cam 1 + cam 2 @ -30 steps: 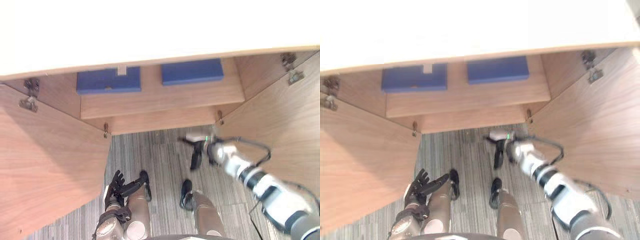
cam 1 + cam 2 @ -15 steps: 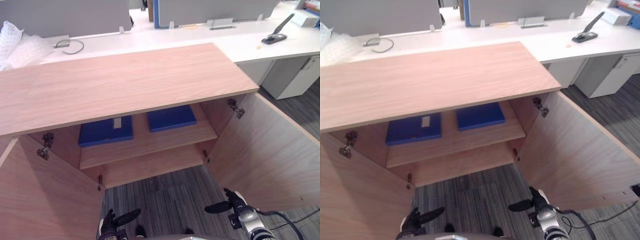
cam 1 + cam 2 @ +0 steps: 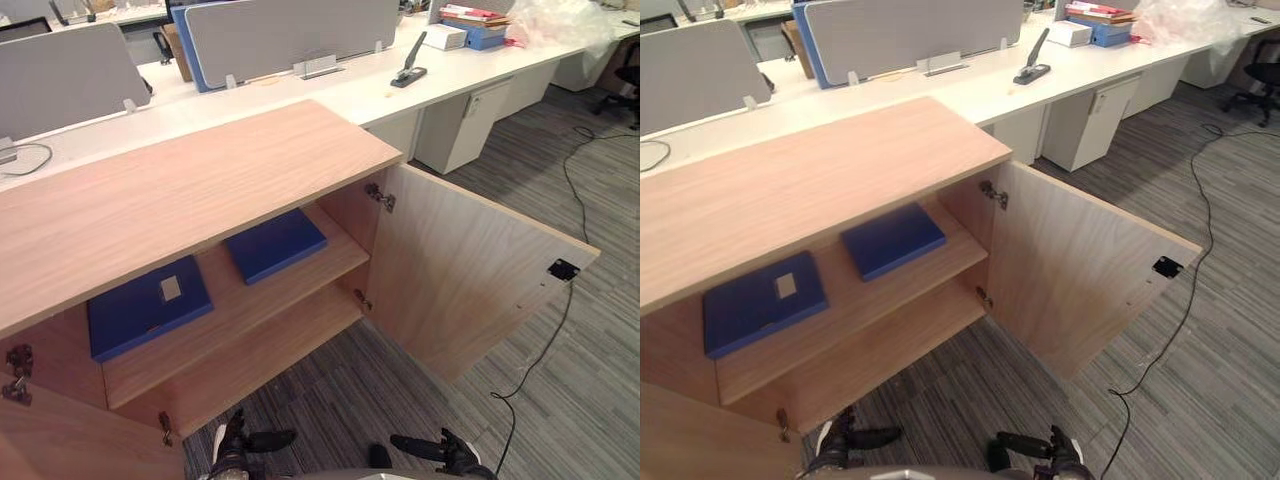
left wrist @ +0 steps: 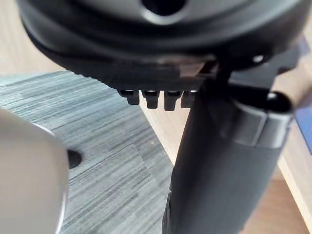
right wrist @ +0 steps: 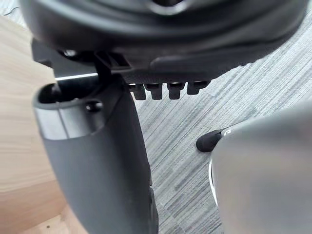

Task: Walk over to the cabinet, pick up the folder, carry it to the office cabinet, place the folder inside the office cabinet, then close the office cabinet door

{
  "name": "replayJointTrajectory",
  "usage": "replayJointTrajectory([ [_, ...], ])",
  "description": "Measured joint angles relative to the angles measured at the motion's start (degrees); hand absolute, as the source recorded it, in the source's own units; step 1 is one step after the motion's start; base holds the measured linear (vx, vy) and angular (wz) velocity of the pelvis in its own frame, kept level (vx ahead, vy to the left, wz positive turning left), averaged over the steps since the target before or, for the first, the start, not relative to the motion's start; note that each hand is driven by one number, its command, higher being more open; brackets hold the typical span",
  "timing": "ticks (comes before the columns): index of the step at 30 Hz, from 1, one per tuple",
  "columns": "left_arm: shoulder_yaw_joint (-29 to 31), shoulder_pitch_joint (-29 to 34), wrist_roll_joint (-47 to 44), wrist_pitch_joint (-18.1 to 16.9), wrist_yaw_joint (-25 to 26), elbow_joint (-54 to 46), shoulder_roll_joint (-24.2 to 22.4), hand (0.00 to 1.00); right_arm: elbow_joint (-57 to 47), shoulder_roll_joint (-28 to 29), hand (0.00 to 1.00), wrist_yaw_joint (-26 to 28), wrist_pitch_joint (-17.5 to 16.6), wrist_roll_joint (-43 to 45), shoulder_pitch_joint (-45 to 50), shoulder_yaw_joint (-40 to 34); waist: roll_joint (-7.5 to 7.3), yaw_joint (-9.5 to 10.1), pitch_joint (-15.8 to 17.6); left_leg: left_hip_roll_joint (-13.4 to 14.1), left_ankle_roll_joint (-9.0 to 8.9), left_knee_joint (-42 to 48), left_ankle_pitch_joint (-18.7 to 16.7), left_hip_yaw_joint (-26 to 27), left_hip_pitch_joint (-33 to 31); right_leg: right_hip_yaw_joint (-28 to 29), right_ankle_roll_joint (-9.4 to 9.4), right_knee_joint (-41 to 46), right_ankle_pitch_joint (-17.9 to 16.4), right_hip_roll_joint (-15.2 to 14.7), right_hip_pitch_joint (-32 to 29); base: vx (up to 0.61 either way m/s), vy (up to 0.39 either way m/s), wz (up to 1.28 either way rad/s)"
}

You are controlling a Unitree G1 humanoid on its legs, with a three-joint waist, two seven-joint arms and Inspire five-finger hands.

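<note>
So the labelled blue folder [image 3: 145, 305] and the plain blue folder [image 3: 275, 243] both lie on the upper shelf [image 3: 240, 300], left of centre. The left hand [image 3: 235, 452] and right hand [image 3: 450, 455] hang at the bottom edge, fingers loose and holding nothing. I'd say it's door time: push the right door [image 3: 470, 270] at its outer edge, slowly.

Your right robot hand [image 5: 161, 34] held nothing. Its dark bulk sat very close to the lens, with the thumb [image 5: 97, 161] standing out straight from it as one thick, smooth black column. The fingers [image 5: 168, 88] showed to you as a row of short dark stubs just beside the thumb's base. Past them you had the floor [image 5: 190, 131], a grey carpet with fine stripes. On the other side of the thumb stood a pale wooden panel [image 5: 22, 126] with a light grain, close by the hand; you could not tell whether the two touched.
</note>
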Motion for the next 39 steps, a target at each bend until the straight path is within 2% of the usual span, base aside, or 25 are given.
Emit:
replayJointTrajectory([
  [1, -0.1, -0.2, 0.0, 0.0, 0.0, -0.1, 0.0, 1.0, -0.3, 0.3, 1.0, 0.0, 0.0, 0.0, 0.0, 0.1, 0.03, 0.06, 0.1, 0.1, 0.16, 0.2, 0.0, 0.8, 0.4, 0.4, 0.07, 0.5, -0.1, 0.2, -0.2, -0.01, 0.057, -0.52],
  [2, -0.1, -0.3, -0.1, 0.0, 0.0, -1.0, -0.5, 1.0, -1.4, 0.6, 1.0, 0.0, 0.0, 0.1, -0.4, 0.2, -0.02, 0.55, 0.9, 1.1, 0.59, 0.5, 0.0, 3.1, 1.3, -2.3, -0.85, 2.3, -1.5, -0.2, -1.0, -0.05, 0.044, -0.73],
  [3, 0.0, -0.2, -0.3, -0.1, 0.0, -2.0, -0.6, 1.0, -2.3, 0.7, 1.0, 0.0, 0.0, 0.1, -0.8, 0.0, -0.01, 0.89, 1.7, 1.9, 1.2, 1.3, -0.3, 5.6, 1.5, -12.5, -2.9, 7.0, -3.7, -2.6, -2.8, -0.07, 0.024, -0.81],
  [4, 0.2, -0.2, -0.4, -0.1, 0.0, -2.2, -0.6, 1.0, -2.4, 0.8, 1.0, -0.1, -0.1, 0.1, -1.1, 0.0, 0.11, 1.01, 2.2, 2.3, 1.57, 1.8, -0.5, 6.7, 2.0, -18.2, -3.71, 10.2, -5.2, -4.5, -3.8, -0.03, 0.017, -0.85],
  [5, 1.6, 0.1, -0.5, -0.1, 0.0, -2.1, -0.5, 1.0, -2.5, 0.9, 1.0, -0.2, 0.0, 0.1, -1.6, 0.2, -0.51, 1.0, 2.5, 2.8, 1.56, 2.4, -1.0, 8.8, 3.3, -26.9, -5.4, 17.9, -7.8, -8.8, -5.4, 0.02, -0.016, -0.65],
  [6, 2.5, 0.3, -0.5, 0.0, 0.1, -2.0, -0.4, 1.0, -2.5, 1.0, 1.0, -0.3, 0.0, 0.1, -1.5, 0.6, -0.86, 0.99, 2.3, 3.0, 1.29, 2.7, -1.4, 9.6, 4.0, -29.7, -5.17, 20.9, -9.5, -10.4, -5.4, 0.08, -0.099, -0.81],
  [7, 3.9, 0.8, -0.6, -0.1, 0.3, -2.0, -0.3, 1.0, -2.7, 1.3, 1.0, -0.7, 0.0, 0.1, -1.6, 1.1, -1.4, 1.25, 2.2, 3.5, 0.12, 3.7, -2.6, 11.1, 5.4, -33.4, -4.17, 24.1, -12.0, -11.6, -5.4, 0.11, -0.176, -0.63],
  [9, 4.5, 0.9, -1.3, 0.0, 0.3, -1.2, -0.4, 1.0, -3.3, 0.9, 1.0, -1.0, -0.1, 0.6, -1.7, 0.9, -0.79, 1.02, 1.8, 4.6, -0.77, 4.0, -3.5, 11.4, 6.1, -33.4, -3.27, 24.4, -13.1, -10.0, -5.3, 0.11, -0.195, -0.43],
  [10, 4.5, 1.0, -2.4, 0.0, -0.1, -0.7, -1.0, 1.0, -3.1, -0.1, 1.0, -1.1, 0.0, 0.9, -2.7, 0.0, 0.38, 1.29, 1.5, 5.0, -0.7, 2.1, -3.4, 10.5, 6.1, -33.1, -3.13, 22.0, -13.0, -7.9, -5.4, 0.08, -0.126, -0.34],
  [13, 6.4, 1.9, -4.5, 0.1, -0.1, 0.6, -1.3, 1.0, -1.4, -1.7, 1.0, -1.7, 0.1, 2.3, -6.1, -0.8, 1.51, 2.01, 0.8, 5.7, 0.04, -1.6, -1.9, 8.4, 6.1, -31.8, -4.18, 16.2, -9.9, -3.6, -5.3, 0.07, -0.055, -0.43],
  [14, 7.0, 1.7, -5.3, 0.1, 0.0, 1.3, -1.2, 1.0, -1.4, -2.3, 1.0, -2.1, 0.0, 2.3, -7.1, -1.0, 1.71, 2.02, 0.7, 6.1, -0.27, -2.1, -1.2, 8.5, 6.0, -31.6, -4.62, 14.6, -9.1, -2.6, -5.2, 0.1, -0.058, -0.38],
  [15, 7.4, 1.7, -6.7, 0.1, -0.1, 1.5, -1.0, 1.0, -1.1, -3.3, 1.0, -2.4, 0.0, 2.4, -8.5, -1.1, 1.65, 2.0, 0.7, 6.6, -0.4, -2.3, -0.5, 8.5, 6.0, -31.4, -5.49, 12.8, -7.9, -1.6, -4.9, 0.1, -0.06, -0.21],
  [17, 8.6, 1.8, -9.7, 0.1, -0.5, 2.0, -1.0, 1.0, -1.1, -5.5, 1.0, -2.5, 0.0, 2.4, -10.1, -1.6, 1.59, 1.87, 0.8, 6.7, -0.6, -2.0, 0.9, 8.3, 6.3, -30.9, -5.76, 8.8, -6.0, -0.5, -2.3, 0.11, -0.057, -0.15],
  [20, 8.9, 1.9, -11.4, 0.1, -1.0, 2.4, -1.0, 1.0, -3.7, -8.4, 1.0, -3.6, 0.0, 2.4, -10.7, -1.9, 1.78, 1.8, 0.7, 5.9, -1.23, -3.2, 2.8, 8.1, 7.2, -31.0, -5.34, 3.9, -3.9, -0.2, 0.6, 0.09, -0.011, 0.02],
  [23, 8.8, 2.2, -11.5, 0.1, -1.1, 2.3, -0.8, 1.0, -9.1, -10.3, 1.0, -4.6, -0.1, 2.3, -12.3, -1.8, 2.28, 1.79, 0.3, 5.6, -1.97, -4.9, 3.4, 7.6, 7.1, -31.0, -5.36, -0.7, -1.3, 0.5, 1.7, 0.03, 0.015, 0.0],
  [26, 8.8, 2.7, -11.5, 0.1, -1.2, 2.2, -0.5, 1.0, -11.4, -11.7, 1.0, -5.3, -0.3, 2.3, -15.9, -1.9, 2.16, 1.81, 0.2, 5.1, -2.05, -5.5, 3.7, 6.8, 7.2, -31.0, -5.44, -3.8, 0.7, 0.6, 3.0, -0.04, 0.022, 0.03],
  [31, 8.8, 4.2, -11.3, 0.1, -0.9, 0.5, 0.3, 1.0, -8.9, -15.4, 1.0, -5.8, -0.4, 2.5, -25.4, -1.5, 2.09, 2.07, 0.3, 4.7, -2.05, -7.4, 3.6, 6.2, 7.7, -31.0, -5.38, -4.7, 2.2, 0.5, 2.9, -0.12, 0.035, 0.02],
  [36, 9.2, 6.1, -12.5, 0.1, -0.9, 1.3, 2.1, 1.0, -2.3, -19.3, 1.0, -5.7, -0.4, 4.6, -36.6, 2.2, 1.05, 2.92, 1.1, 4.1, -2.23, -8.2, 1.8, 5.7, 7.8, -29.3, -5.02, -4.9, 3.5, 0.4, 1.7, -0.18, 0.052, -0.14],
  [39, 11.4, 7.2, -14.1, 0.2, -1.1, 2.6, 1.8, 1.0, -1.7, -21.1, 1.0, -5.3, -0.4, 4.6, -39.9, 4.3, 1.2, 3.36, 1.1, 4.0, -2.43, -7.8, 1.3, 5.7, 7.8, -28.7, -5.07, -4.9, 3.6, 0.4, 1.7, -0.09, 0.027, -0.09],
])
